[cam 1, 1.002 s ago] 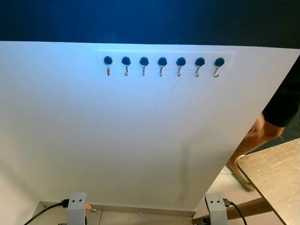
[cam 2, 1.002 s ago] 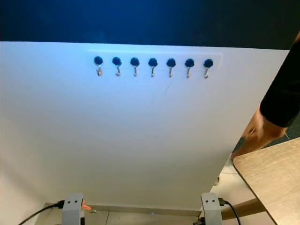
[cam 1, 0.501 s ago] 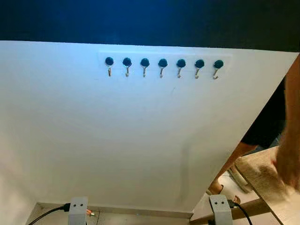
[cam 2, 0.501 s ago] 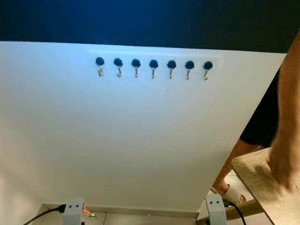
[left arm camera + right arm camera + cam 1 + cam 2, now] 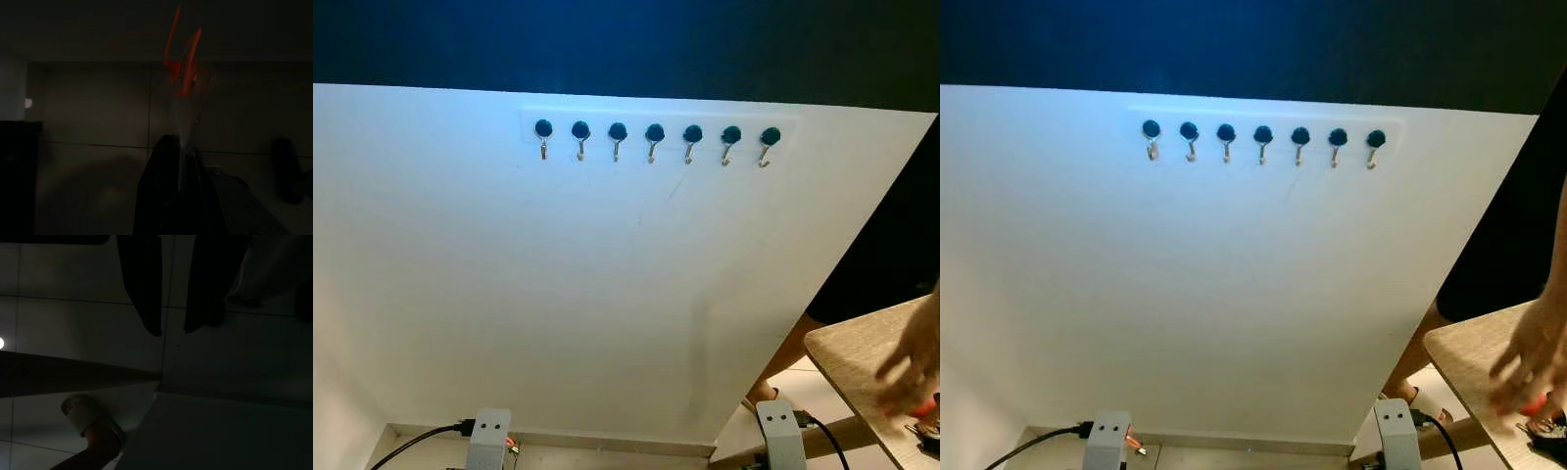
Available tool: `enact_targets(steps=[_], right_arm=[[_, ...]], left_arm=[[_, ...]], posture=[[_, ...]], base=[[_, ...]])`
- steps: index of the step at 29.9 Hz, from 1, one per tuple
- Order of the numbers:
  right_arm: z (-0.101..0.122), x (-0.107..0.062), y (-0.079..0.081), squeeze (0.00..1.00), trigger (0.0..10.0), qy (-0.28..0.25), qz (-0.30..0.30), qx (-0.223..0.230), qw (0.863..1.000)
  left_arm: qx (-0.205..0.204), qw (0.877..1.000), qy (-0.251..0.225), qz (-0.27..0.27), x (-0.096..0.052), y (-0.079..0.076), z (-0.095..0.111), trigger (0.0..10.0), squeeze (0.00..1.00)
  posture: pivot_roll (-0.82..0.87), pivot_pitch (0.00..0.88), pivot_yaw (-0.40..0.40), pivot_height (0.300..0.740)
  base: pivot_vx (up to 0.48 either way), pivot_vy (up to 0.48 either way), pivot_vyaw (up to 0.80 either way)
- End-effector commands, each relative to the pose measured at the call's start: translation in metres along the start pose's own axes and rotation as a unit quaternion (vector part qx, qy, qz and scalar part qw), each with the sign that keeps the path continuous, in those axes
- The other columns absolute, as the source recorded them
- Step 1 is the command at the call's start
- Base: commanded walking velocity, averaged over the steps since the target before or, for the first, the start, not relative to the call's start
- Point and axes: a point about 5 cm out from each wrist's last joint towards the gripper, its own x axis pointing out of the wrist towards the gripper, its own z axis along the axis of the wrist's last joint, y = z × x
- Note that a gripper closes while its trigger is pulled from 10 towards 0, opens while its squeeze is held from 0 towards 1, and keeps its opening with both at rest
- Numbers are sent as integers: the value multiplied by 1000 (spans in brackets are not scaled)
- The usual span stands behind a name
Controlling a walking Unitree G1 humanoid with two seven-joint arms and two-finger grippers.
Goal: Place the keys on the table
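A wooden table (image 5: 847, 357) shows at the lower right. A person's blurred hand (image 5: 915, 367) is over it, touching a small red piece (image 5: 922, 409) beside a dark object (image 5: 930, 438); I cannot tell if these are keys. Both my arms hang low. In the dark left wrist view my left gripper (image 5: 182, 144) is shut, and an orange tag (image 5: 185, 63) on a pale strip sticks out from between its fingertips. My right gripper (image 5: 171, 330) is open above the tiled floor, holding nothing.
A white wall panel carries a rail of several blue-knobbed hooks (image 5: 654, 135), all bare. The person stands to the right of the panel, with a sandalled foot (image 5: 90, 423) on the floor by the table leg (image 5: 832, 441).
The person's hand came from beside the panel's right edge down onto the table. The camera shifted slightly. My arms stayed hanging.
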Motion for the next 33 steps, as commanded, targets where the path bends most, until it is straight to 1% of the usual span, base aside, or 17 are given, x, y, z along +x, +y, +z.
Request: enact_targets(steps=[1, 3, 6, 7, 8, 13, 16, 20, 22, 23, 24, 26, 27, 28, 29, 31, 33], right_arm=[[3, 1, 2, 0, 10000, -8, 1, 2, 1000], [4, 1, 3, 0, 10000, -11, 4, 0, 1000], [5, 1, 6, 0, 10000, -15, 8, -3, 1000], [5, 1, 10, 0, 10000, -14, 18, -6, 1000], [5, 1, 10, 0, 10000, -14, 18, -6, 1000], [1, 0, 20, 0, 10000, -5, 41, -8, 999], [0, 0, 22, 0, 10000, -5, 45, -9, 999], [-1, 0, 24, 0, 10000, -5, 52, -18, 998], [-1, 0, 24, 0, 10000, -5, 52, -19, 998], [0, 0, 27, 0, 10000, -8, 67, -55, 996], [0, 0, 27, 0, 10000, -8, 67, -55, 996], [0, 0, 29, 0, 10000, -9, 78, -84, 993], [0, 0, 29, 0, 10000, -9, 78, -84, 993], [1, 0, 31, 0, 10000, -12, 85, -103, 991], [1, 0, 31, 0, 10000, -12, 85, -103, 991], [5, 0, 32, 0, 10000, -19, 94, -129, 987], [9, 1, 32, 0, 10000, -27, 99, -150, 983]], left_arm=[[3, 1000, 3, 8, -1, 10, -1, 10000, 0], [-1, 1000, 3, 12, -1, 13, -1, 10000, 0], [-18, 1000, 3, 21, -1, 17, -1, 10000, 0], [-26, 999, -2, 23, -1, 17, 1, 10000, 0], [-26, 999, -2, 23, -1, 17, 1, 10000, 0], [-32, 999, -8, 22, -2, 10, -1, 10000, 0], [-34, 999, -7, 22, -2, 9, -3, 10000, 0], [-43, 999, 2, 26, -5, 8, -13, 10000, 0], [-42, 999, 3, 26, -6, 8, -14, 10000, 0], [-36, 999, -1, 27, -6, 8, -14, 10000, 0], [-36, 999, -1, 27, -6, 8, -14, 10000, 0], [-29, 999, -6, 28, -6, 8, -14, 10000, 0], [-29, 999, -6, 28, -6, 8, -14, 10000, 0], [-1, 1000, -20, 24, -6, 7, -10, 10000, 0], [-1, 1000, -20, 24, -6, 7, -10, 10000, 0], [25, 999, -40, 12, -5, 4, -5, 10000, 0], [37, 998, -45, 10, -5, 1, -3, 10000, 0]], posture=[[-34, 19, 3, 740], [-37, 13, 0, 740], [-37, 12, -6, 740], [-12, 15, -34, 740], [-12, 15, -34, 740], [11, 35, -46, 740], [15, 34, -51, 740], [20, 34, -54, 740], [20, 33, -56, 740], [20, 32, -63, 740], [20, 32, -63, 740], [20, 34, -65, 740], [20, 34, -65, 740], [22, 34, -72, 740], [22, 34, -72, 740], [15, 36, -79, 740], [12, 33, -81, 740]], base=[[0, 0, 0], [0, 0, 0], [0, 0, 0], [0, 0, 0], [0, 0, 0], [0, 0, 0], [0, 0, 0], [0, 0, 0], [0, 0, 0], [0, 0, 0], [0, 0, 0], [0, 0, 0], [0, 0, 0], [0, 0, 0], [0, 0, 0], [0, 0, 0], [0, 0, 0]])
